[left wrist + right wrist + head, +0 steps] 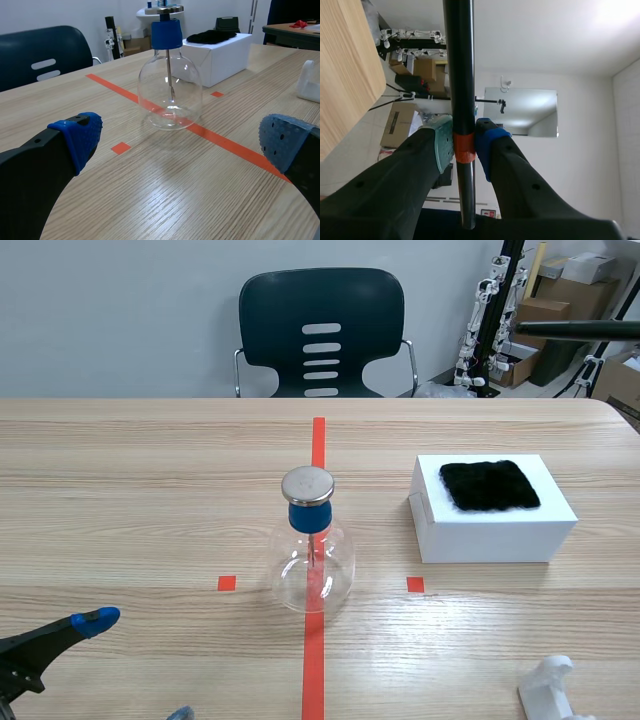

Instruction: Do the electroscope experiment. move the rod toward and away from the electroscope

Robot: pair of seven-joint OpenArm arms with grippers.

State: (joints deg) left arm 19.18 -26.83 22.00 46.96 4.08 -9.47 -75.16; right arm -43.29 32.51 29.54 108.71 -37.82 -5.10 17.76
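**Electroscope trial, rod held off.** Nearest, my left gripper [182,142] hangs low over the table [150,200]. Its two blue-padded fingers [80,135] are spread wide with nothing between them.

Ahead of these fingertips stands the electroscope [170,85], a clear round flask set on the orange-red tape line. It is closed by a blue stopper [166,34] and topped by a metal disc [307,483]. A thin stem hangs inside; whether its leaves are spread is too small to tell.

Beyond the flask, toward my right-hand finger, sits a white box [220,55] with a black fur cloth [210,36] on its lid. A white holder [307,80] stands beyond that same finger, apart from the box.

Farther off and high, my right gripper [465,145] pinches the black rod [459,60] between its pads at an orange band [465,156] on the shaft. The rod runs on well ahead of the fingertips. In the scene view it lies level above the table's far right corner, well apart from the electroscope. Farthest, a dark chair [320,330] stands past the table's edge.

Progress, as I judge it: the rod is in hand and sits at the away end of its travel. An approach toward the disc remains to be made. Whether the rod carries charge cannot be seen.
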